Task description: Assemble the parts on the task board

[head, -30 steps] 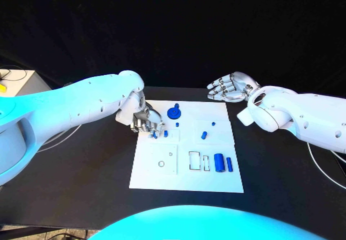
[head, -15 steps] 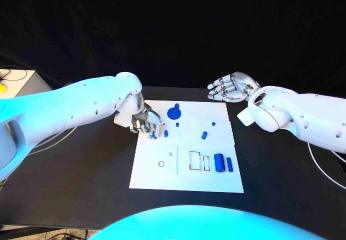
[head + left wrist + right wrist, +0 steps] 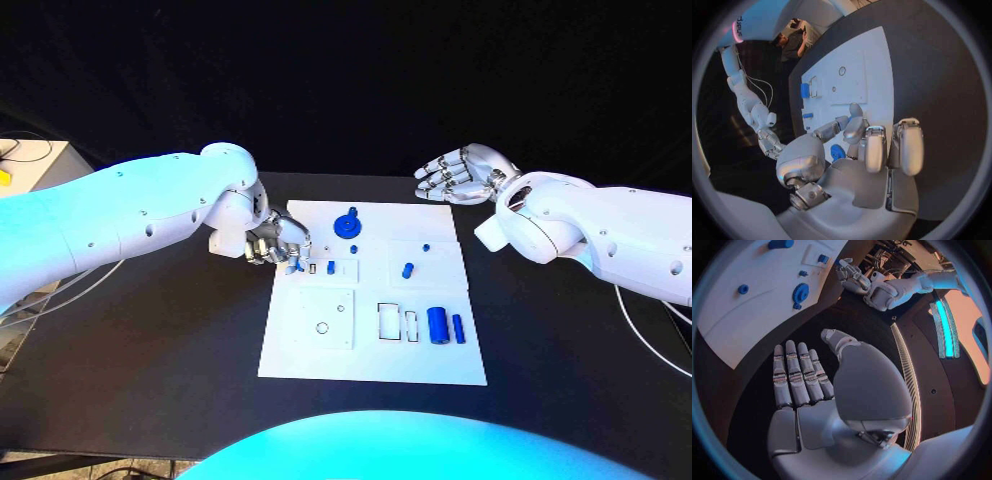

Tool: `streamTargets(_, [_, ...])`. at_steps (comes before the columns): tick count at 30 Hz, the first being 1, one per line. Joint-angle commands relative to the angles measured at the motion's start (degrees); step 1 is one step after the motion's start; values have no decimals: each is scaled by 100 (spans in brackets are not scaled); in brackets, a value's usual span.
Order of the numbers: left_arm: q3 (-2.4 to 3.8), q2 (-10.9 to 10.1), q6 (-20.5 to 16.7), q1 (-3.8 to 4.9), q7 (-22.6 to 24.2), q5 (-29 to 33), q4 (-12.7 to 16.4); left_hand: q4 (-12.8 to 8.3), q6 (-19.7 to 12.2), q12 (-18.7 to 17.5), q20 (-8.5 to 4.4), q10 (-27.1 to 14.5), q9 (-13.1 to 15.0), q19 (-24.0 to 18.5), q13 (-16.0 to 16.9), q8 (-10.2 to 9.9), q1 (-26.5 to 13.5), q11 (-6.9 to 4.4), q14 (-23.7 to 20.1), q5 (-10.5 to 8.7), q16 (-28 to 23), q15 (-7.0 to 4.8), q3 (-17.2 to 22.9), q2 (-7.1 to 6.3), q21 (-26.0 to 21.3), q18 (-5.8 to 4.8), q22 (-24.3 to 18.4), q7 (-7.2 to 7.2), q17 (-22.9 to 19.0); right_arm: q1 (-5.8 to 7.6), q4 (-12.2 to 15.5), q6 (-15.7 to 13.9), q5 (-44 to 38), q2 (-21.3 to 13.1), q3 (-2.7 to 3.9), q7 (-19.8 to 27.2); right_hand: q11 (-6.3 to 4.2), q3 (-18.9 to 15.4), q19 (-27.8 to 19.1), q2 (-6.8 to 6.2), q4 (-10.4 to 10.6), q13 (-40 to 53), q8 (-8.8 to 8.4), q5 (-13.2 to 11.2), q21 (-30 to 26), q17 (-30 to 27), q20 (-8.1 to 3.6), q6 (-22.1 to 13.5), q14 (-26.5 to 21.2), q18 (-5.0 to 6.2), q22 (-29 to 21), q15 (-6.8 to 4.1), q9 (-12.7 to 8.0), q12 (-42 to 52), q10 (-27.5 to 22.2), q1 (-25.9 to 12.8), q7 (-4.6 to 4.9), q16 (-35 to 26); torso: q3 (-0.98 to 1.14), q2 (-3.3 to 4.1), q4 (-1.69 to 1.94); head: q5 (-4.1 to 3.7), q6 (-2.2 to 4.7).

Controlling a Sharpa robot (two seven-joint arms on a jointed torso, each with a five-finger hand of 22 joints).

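Observation:
The white task board (image 3: 310,350) lies mid-table. On it are a blue gear disc (image 3: 348,225), short blue pegs (image 3: 330,267) (image 3: 408,268) and two blue cylinders (image 3: 437,325) near the front right. My left hand (image 3: 274,243) hovers at the board's left edge with its fingers curled downward, and a small blue part (image 3: 297,266) sits pinched at its fingertips. In the left wrist view the curled fingers (image 3: 873,150) hang above the board (image 3: 873,65). My right hand (image 3: 462,172) floats past the board's far right corner, flat and holding nothing; its straight fingers (image 3: 795,375) lie side by side.
A pale box with cables (image 3: 22,160) stands at the table's far left edge. Black tabletop (image 3: 159,360) surrounds the board on every side. Outlined recesses (image 3: 389,320) mark the board's front half.
My left hand has risen a little and moved slightly left at the board's left edge, and the small blue part at its fingertips shifted left with it. The right hand stayed still.

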Motion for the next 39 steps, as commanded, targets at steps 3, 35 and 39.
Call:
streamTargets(3, [45,-177,-827,-21,227,-164,253,29,195,-29,3,-24,10,171,-10,-3,374,-15,596,20,19,-41,11,341,-14,-56,784,-212,1509,-6,10,88,-24,-14,0,54,-6,10,-37,17,-17,-6,-23,38,0,-7,-1,35,30,60,-7,14,-6,-33,48,-47,294,-20,0,-4,7,7,0])
streamTargets(35, [8,341,282,-136,291,-135,-403,26,212,-17,3,-10,47,183,17,-7,426,-19,596,38,19,-43,14,308,0,-60,801,-217,1509,-23,-2,94,-24,-3,0,58,-5,51,-22,13,-45,-6,-49,37,2,-58,0,51,38,60,-49,14,-15,-48,54,-92,294,-19,8,8,-10,31,0])
streamTargets(39, [8,422,496,-132,266,-159,-498,26,212,-17,3,-10,47,183,17,-7,426,-19,596,38,19,-43,14,308,0,-60,801,-217,1509,-23,-4,98,-24,3,0,58,-5,51,-22,13,-45,-6,-49,37,2,-58,0,51,38,60,-49,14,-15,-48,54,-92,294,-19,2,5,-9,21,0])
